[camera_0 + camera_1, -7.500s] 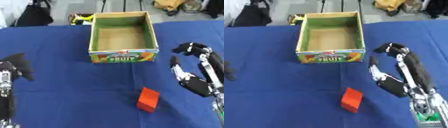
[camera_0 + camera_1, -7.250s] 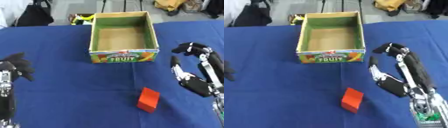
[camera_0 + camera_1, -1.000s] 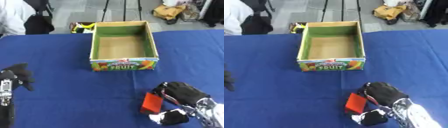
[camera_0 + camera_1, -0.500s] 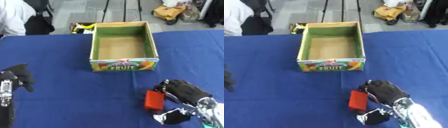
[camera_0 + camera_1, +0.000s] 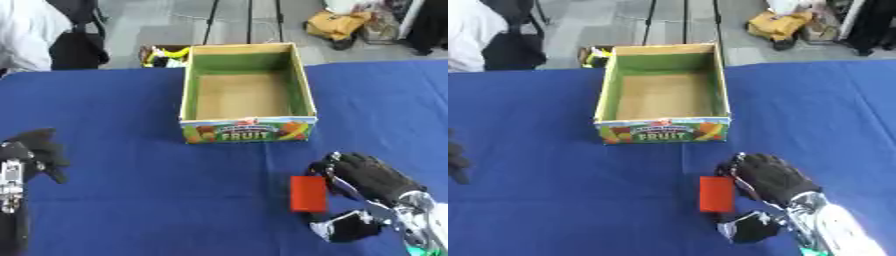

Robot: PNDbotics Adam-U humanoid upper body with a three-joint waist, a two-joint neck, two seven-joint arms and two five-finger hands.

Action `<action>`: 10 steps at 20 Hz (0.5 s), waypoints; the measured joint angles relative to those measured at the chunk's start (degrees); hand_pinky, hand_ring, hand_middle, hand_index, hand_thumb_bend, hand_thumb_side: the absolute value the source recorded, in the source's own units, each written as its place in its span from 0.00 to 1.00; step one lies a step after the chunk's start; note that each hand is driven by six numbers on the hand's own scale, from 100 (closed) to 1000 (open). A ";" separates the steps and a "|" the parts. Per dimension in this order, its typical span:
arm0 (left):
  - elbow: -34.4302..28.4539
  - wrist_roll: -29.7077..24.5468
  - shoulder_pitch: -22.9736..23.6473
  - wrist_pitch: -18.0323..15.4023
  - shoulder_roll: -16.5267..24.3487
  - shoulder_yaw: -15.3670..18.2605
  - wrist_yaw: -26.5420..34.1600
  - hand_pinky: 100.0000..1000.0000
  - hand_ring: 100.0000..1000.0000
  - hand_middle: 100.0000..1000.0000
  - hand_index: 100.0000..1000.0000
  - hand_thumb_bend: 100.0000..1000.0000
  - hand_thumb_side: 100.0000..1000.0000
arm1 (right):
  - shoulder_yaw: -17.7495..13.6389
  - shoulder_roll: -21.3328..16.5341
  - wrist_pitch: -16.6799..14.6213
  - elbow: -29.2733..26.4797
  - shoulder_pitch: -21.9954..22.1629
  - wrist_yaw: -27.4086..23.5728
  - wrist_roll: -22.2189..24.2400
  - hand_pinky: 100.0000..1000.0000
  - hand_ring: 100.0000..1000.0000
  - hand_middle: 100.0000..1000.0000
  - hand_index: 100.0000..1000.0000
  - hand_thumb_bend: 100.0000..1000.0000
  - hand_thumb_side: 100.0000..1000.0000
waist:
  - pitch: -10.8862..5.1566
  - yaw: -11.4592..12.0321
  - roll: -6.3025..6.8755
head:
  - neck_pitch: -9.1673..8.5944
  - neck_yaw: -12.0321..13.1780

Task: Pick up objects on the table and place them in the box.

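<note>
An open cardboard fruit box [image 5: 248, 131] with green inner walls stands at the far middle of the blue table [image 5: 131, 200]; nothing shows inside it. A red block [image 5: 308, 193] sits in front of it, to the right. My right hand [image 5: 372, 177] comes in from the lower right, its fingers curled against the block's right side and the thumb [image 5: 348, 227] under its lower corner. Low at the left edge, my left hand [image 5: 37, 150] hovers with relaxed fingers, holding nothing.
Beyond the table's far edge lie a yellow-green item [image 5: 164, 55], tripod legs [image 5: 249, 20] and bags [image 5: 337, 22] on the floor. A person in white [image 5: 26, 30] stands at the far left corner.
The right hand has come down from the right onto the red block and closed around it. The block has shifted slightly toward the box over the last second. The left hand stays put.
</note>
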 measured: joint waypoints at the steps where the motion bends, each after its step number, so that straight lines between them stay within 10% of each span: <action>1: 0.00 0.03 0.00 0.04 0.00 0.00 0.00 0.24 0.40 0.44 0.68 0.00 1.00 | -0.18 -0.31 0.77 -0.09 -0.70 -0.64 -0.80 0.25 0.24 0.19 0.45 0.00 0.27 | -0.14 -0.02 -0.03 | 0.00 -0.01; 10: 0.00 0.15 0.13 0.23 0.00 0.00 -0.25 0.24 0.40 0.44 0.68 0.00 1.00 | -1.54 -4.49 7.20 0.16 -9.67 -7.48 -6.37 0.23 0.21 0.15 0.39 0.00 0.25 | -0.89 0.05 -0.25 | 0.07 -0.12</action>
